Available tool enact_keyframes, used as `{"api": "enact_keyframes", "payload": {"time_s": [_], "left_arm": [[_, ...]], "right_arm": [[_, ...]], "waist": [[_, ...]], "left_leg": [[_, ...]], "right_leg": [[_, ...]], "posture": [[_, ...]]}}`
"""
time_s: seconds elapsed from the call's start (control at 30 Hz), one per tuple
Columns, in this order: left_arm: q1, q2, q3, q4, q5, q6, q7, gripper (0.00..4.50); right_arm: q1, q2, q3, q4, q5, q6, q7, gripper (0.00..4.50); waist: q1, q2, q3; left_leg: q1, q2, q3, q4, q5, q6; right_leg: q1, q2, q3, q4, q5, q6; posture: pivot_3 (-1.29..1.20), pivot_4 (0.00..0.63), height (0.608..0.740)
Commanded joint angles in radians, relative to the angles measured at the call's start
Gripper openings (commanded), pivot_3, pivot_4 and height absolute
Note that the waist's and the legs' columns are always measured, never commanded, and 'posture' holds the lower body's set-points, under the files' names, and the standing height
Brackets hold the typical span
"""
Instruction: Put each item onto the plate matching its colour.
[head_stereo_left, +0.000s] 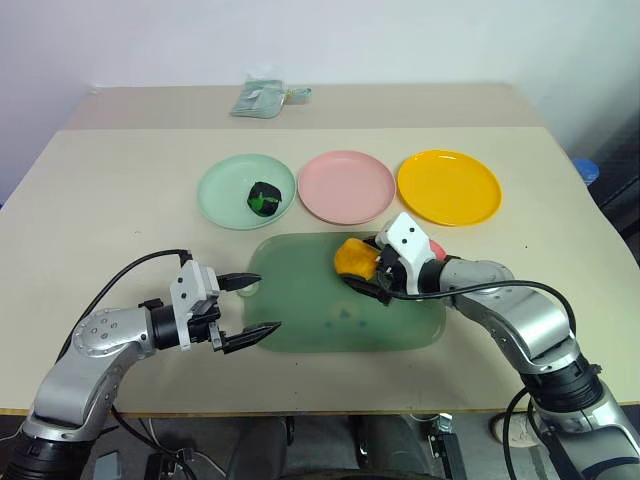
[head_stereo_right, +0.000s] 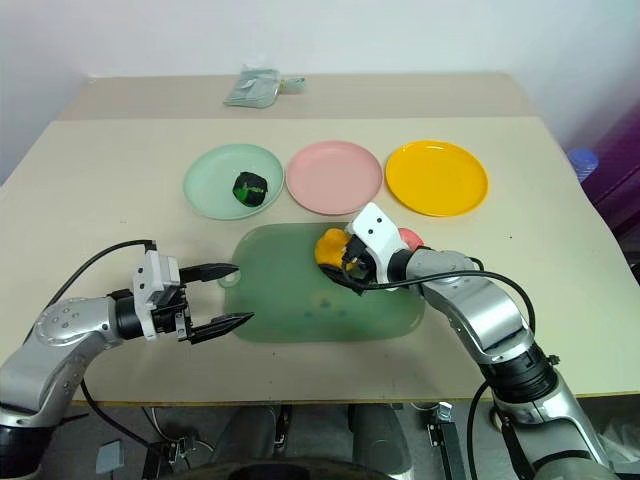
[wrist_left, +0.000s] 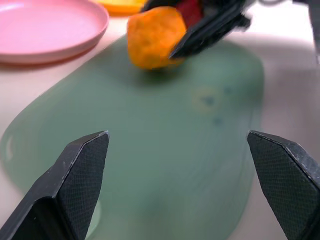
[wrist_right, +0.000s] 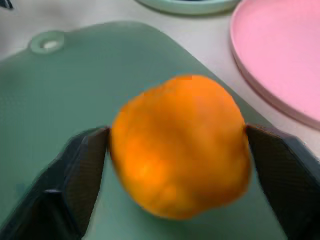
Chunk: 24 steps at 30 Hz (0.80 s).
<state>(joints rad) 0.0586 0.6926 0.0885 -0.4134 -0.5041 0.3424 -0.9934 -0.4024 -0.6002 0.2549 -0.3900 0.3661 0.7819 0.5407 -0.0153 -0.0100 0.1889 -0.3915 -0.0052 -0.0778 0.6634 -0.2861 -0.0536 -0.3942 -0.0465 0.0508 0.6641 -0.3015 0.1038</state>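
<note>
Right wrist view: orange fruit (wrist_right: 180, 147) sits centre frame between the right gripper's (wrist_right: 177, 165) two black fingers (wrist_right: 82, 170), one pad on either side of it; underneath it is the green board (wrist_right: 60, 100).
Orange fruit, place: centre of the left eye view (head_stereo_left: 354, 257), on the upper right part of the board (head_stereo_left: 300, 300), just below the pink plate (head_stereo_left: 345, 185) and well short of the yellow plate (head_stereo_left: 448, 186) at upper right.
Handling (judgement): looks light and rounded, with a lumpy matte skin, so probably not slippery; a pinch across its widest middle should hold. Whether it is soft or stiff I cannot tell.
Right gripper (head_stereo_left: 368, 272): fingers still open around the orange fruit, just starting to close; whether the fruit is lifted off the board or resting on it I cannot tell.
Red fruit (head_stereo_left: 434, 248): partly hidden behind the right gripper's white housing, at the board's right edge.
Dark green fruit (head_stereo_left: 264, 197): already on the mint green plate (head_stereo_left: 230, 200), upper left of centre.
Left gripper (head_stereo_left: 255, 306): lower left of frame, fingers spread wide, holding nothing, hanging at the board's left edge.
Left wrist view: both fingertips (wrist_left: 85, 165) wide apart, board between them.
Next (judgement): carry the orange fruit up and right to the yellow plate.
</note>
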Motion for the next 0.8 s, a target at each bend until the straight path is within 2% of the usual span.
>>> {"api": "enact_keyframes", "payload": {"time_s": [0.03,0.2,0.27,0.4,0.57,0.63,0.67,0.73,0.8], "left_arm": [[0.01,-0.014,-0.009,-0.009,-0.007,-0.025,-0.005,4.5],[0.012,-0.033,-0.003,0.021,-0.008,-0.056,-0.013,4.5],[0.012,-0.041,-0.001,0.029,-0.016,-0.065,-0.016,4.5],[0.008,-0.066,0.001,0.029,-0.033,-0.073,-0.01,4.5],[-0.01,-0.088,-0.015,0.03,-0.026,-0.072,0.003,4.5],[-0.014,-0.097,-0.016,0.027,-0.024,-0.07,0.014,4.5],[-0.015,-0.1,-0.016,0.025,-0.024,-0.069,0.019,4.5],[-0.014,-0.102,-0.011,0.016,-0.026,-0.063,0.03,4.5],[-0.005,-0.101,0.0,-0.007,-0.036,-0.045,0.05,4.5]], "right_arm": [[-0.005,0.015,-0.011,-0.028,-0.009,-0.006,0.012,3.1],[-0.062,0.029,-0.087,-0.043,-0.019,-0.04,-0.009,3.1],[-0.14,0.044,-0.164,0.026,-0.035,-0.043,-0.066,3.1],[-0.319,0.023,-0.252,0.353,-0.151,-0.044,-0.222,3.1],[-0.447,0.038,-0.262,0.776,-0.247,-0.228,-0.251,3.1],[-0.472,0.046,-0.268,0.864,-0.243,-0.327,-0.198,4.14],[-0.478,0.045,-0.265,0.888,-0.246,-0.369,-0.175,4.47],[-0.473,0.039,-0.27,0.881,-0.242,-0.425,-0.134,4.47],[-0.406,0.006,-0.303,0.749,-0.183,-0.47,-0.026,4.47]], "waist": [[-0.001,0.0,0.0],[-0.001,0.0,0.0],[-0.003,0.001,0.0],[0.004,0.001,0.001],[-0.002,0.0,0.0],[-0.005,0.002,0.001],[-0.007,0.002,0.002],[-0.014,0.003,0.002],[-0.023,0.003,0.002]], "left_leg": [[0.0,0.0,0.0,0.0,0.0,0.0],[0.0,0.0,0.0,0.0,0.0,0.0],[0.0,0.0,0.0,0.0,0.0,0.0],[0.0,0.0,0.001,0.0,0.0,0.0],[-0.001,0.0,0.003,-0.002,0.0,0.0],[-0.001,0.0,0.006,-0.002,0.0,0.0],[-0.001,0.0,0.008,-0.002,0.0,0.0],[-0.001,0.0,0.012,-0.002,0.0,0.001],[-0.001,0.001,0.011,-0.002,0.0,0.001]], "right_leg": [[0.0,0.0,0.0,0.0,0.0,0.0],[0.0,0.0,0.0,0.0,0.0,0.0],[0.0,0.0,0.0,0.0,0.0,0.0],[-0.001,0.0,0.0,0.001,0.001,0.0],[-0.002,0.0,0.001,-0.001,0.0,-0.001],[-0.003,0.0,0.002,-0.001,0.0,-0.001],[-0.004,0.0,0.002,0.0,0.0,0.0],[-0.005,0.001,0.004,0.001,0.001,0.0],[-0.005,0.001,0.004,0.001,0.001,0.0]], "posture": [[0.0,0.15,0.74],[0.0,0.15,0.74],[0.0,0.15,0.74],[0.0,0.15,0.74],[0.0,0.15,0.74],[0.0,0.15,0.74],[0.0,0.15,0.74],[0.0,0.15,0.74],[0.0,0.15,0.74]]}}
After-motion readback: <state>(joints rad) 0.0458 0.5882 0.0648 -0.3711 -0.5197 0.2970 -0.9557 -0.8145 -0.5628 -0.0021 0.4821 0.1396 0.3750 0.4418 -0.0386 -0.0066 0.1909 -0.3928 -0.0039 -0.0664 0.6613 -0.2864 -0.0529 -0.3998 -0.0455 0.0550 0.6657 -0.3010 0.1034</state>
